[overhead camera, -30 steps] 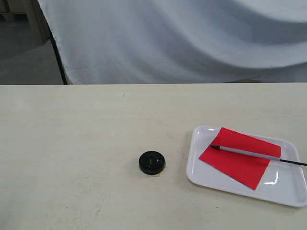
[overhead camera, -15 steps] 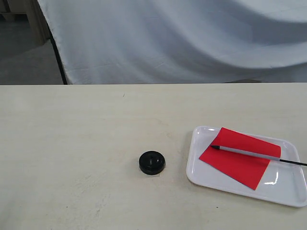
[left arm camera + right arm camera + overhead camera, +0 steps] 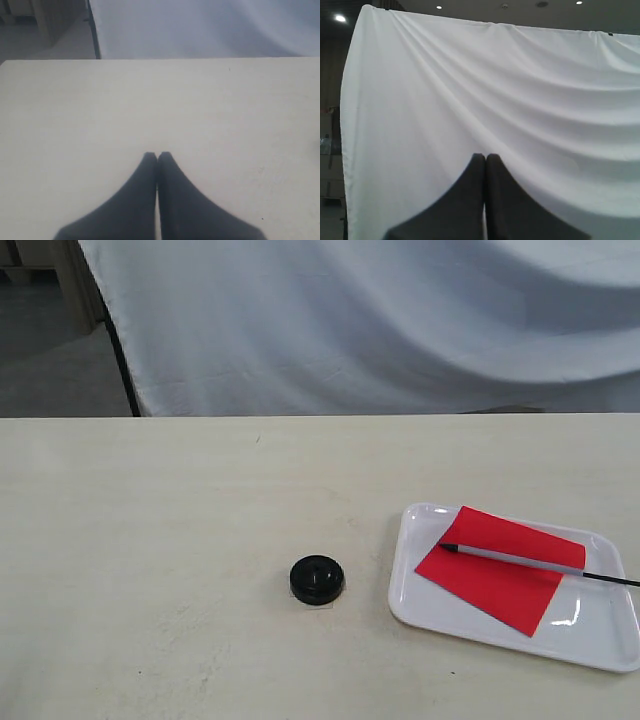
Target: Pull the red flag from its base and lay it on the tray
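Note:
The red flag [image 3: 500,565] lies flat on the white tray [image 3: 420,590] at the right of the exterior view, its pole pointing right past the tray's rim. The round black base [image 3: 317,579] sits alone on the table, left of the tray. Neither arm shows in the exterior view. My left gripper [image 3: 157,156] is shut with nothing between its fingers, above bare tabletop. My right gripper [image 3: 485,157] is shut and holds nothing, facing the white curtain.
A white curtain [image 3: 380,320] hangs behind the table's far edge. A dark stand pole [image 3: 120,350] rises at the back left. The beige tabletop [image 3: 150,540] stretches wide to the left of the base.

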